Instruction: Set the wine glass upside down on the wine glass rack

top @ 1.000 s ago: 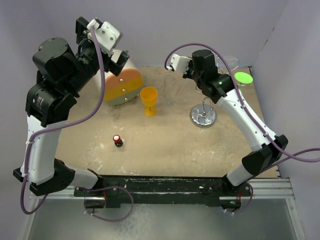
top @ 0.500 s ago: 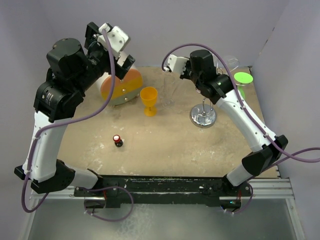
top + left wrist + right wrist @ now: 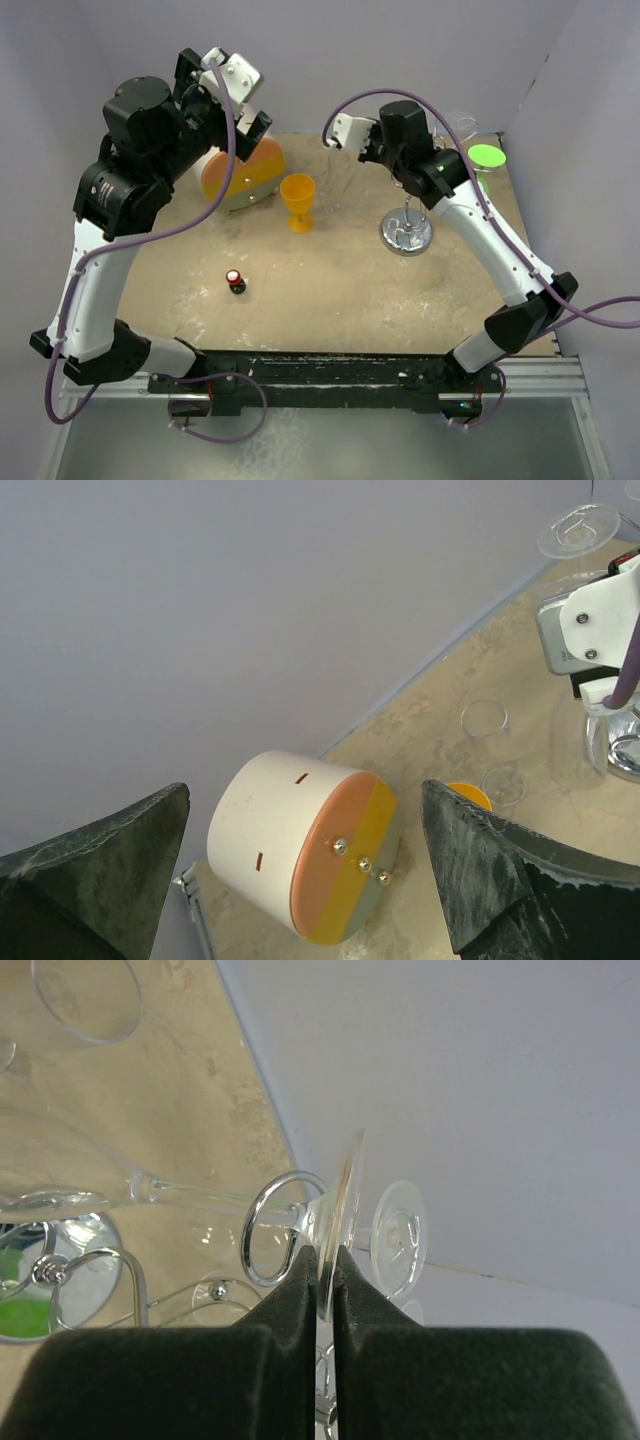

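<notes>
My right gripper [image 3: 326,1260] is shut on the foot of a clear wine glass [image 3: 342,1205], held on edge. The stem [image 3: 215,1198] runs left through a chrome loop of the wine glass rack [image 3: 262,1228] to the bowl [image 3: 45,1175]. In the top view the right gripper [image 3: 345,135] is high, left of the rack's chrome base [image 3: 406,232], and the arm hides the rack's looped top. Another clear glass foot [image 3: 400,1235] hangs just behind. My left gripper [image 3: 305,792] is open and empty, high over a white cylinder [image 3: 265,845].
The white cylinder with an orange and yellow face [image 3: 240,175] lies at the back left. An orange goblet [image 3: 297,200] stands beside it. A small red-capped bottle [image 3: 235,281] stands mid-table. A green disc [image 3: 486,155] is at the back right. Walls are close behind.
The left arm has come down and to the right. The right gripper has shifted slightly left with the glass still in it.
</notes>
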Robot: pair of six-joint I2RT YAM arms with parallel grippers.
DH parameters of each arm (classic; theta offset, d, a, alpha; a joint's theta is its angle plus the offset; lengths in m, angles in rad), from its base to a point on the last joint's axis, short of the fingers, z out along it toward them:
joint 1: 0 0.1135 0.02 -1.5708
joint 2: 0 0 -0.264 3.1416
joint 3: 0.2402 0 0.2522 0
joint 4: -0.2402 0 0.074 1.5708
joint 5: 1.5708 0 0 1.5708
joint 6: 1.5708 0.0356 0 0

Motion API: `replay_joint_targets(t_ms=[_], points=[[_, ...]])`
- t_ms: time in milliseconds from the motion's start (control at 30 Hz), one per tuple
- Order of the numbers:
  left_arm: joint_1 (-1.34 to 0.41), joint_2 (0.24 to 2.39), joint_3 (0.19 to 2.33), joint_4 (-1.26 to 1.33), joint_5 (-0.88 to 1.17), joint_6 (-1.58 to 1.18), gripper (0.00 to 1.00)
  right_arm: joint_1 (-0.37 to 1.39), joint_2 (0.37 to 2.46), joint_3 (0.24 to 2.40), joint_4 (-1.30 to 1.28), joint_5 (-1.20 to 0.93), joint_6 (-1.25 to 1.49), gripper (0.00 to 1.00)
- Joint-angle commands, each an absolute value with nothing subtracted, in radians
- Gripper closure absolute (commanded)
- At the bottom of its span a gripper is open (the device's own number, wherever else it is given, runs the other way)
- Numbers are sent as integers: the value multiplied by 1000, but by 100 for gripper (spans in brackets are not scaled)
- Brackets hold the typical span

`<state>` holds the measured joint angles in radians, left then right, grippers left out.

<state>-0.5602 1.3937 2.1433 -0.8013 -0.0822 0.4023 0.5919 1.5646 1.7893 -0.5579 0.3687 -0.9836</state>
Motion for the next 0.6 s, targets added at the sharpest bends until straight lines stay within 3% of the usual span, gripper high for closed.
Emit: replay_joint_targets(t_ms=[0,567], points=[[-550,1397,2145,-773,-87,374,1,600,1486,1791,-548,333,-967,100],[-542,1419,2170,-779,-60,353,1,600,1465,1704,-558,416,-988,99]])
